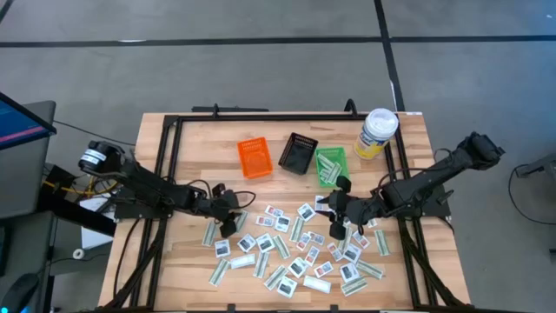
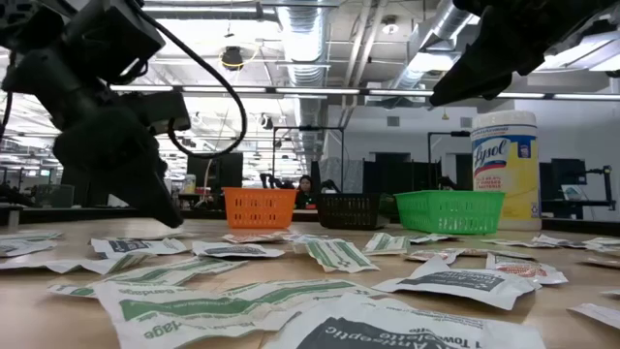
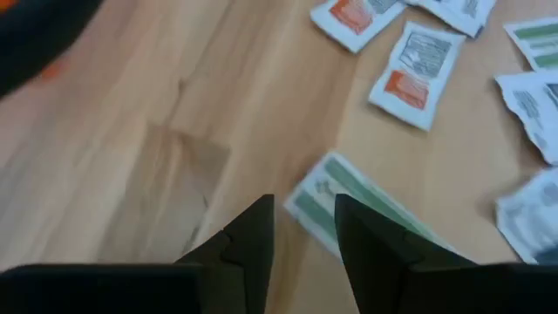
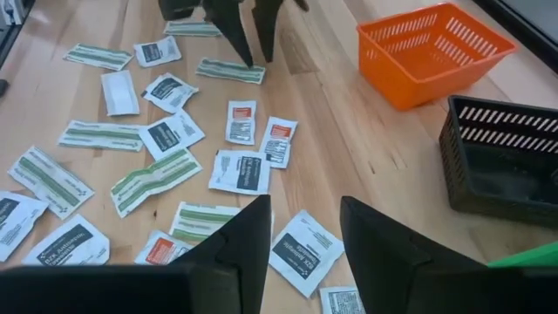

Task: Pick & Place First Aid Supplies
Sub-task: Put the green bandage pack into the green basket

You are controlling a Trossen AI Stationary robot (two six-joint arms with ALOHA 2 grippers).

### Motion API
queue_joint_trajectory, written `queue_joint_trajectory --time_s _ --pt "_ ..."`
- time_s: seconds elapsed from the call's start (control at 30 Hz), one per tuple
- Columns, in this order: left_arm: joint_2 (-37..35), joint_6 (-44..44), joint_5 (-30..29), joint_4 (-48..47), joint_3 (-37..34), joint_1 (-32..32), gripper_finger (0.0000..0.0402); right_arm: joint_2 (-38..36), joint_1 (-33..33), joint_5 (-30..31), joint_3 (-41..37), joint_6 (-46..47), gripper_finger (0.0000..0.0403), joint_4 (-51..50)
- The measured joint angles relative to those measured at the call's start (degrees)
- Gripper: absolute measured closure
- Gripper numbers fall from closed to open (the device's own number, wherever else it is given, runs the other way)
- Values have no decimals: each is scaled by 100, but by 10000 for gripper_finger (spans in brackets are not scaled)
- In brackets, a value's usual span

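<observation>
**Both pincers over the packet scatter, nothing lifted**

Small flat paper first aid packets [image 1: 295, 248], white squares and pale-green strips, lie strewn across the light wooden surface [image 1: 187, 143]. Left pincer [image 3: 303, 228] hangs low over a long green-striped strip packet [image 3: 353, 205] at the scatter's left edge, fingers parted and empty, one tip either side of the strip's end. Right pincer [image 4: 303, 228] hovers above the right part of the scatter, also parted and empty, over a white dark-printed square packet [image 4: 302, 251]. Orange mesh basket [image 1: 254, 157], black basket [image 1: 299, 153] and green basket [image 1: 330, 163] stand behind the scatter.

Judgement: the left grasp is the step in hand. Best centre the strip between the tips and press flat to the wood before closing; thin paper slips easily.
</observation>
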Motion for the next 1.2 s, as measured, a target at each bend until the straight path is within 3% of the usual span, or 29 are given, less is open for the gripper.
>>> queue_joint_trajectory --time_s 0.27,0.47,0.6,0.73,0.93,1.0,1.2 --pt "646 155 -150 467 22 -7 304 0 -107 -2 0 0 269 -20" --pt "696 346 -258 440 21 0 383 0 -107 4 0 0 271 -22" --pt "492 360 -252 671 -22 0 393 0 -129 26 0 3 268 4" --pt "375 917 -561 1926 -18 -44 397 198 -341 30 0 182 270 443" --pt "403 2513 -1329 4162 -7 -96 397 956 -840 -20 0 256 267 2011" --pt "402 2977 -1512 4700 -9 -96 397 1212 -994 -290 4 182 266 2543" --pt "402 3343 -1554 5176 152 -9 397 1879 -1248 -877 3 -94 273 3906"
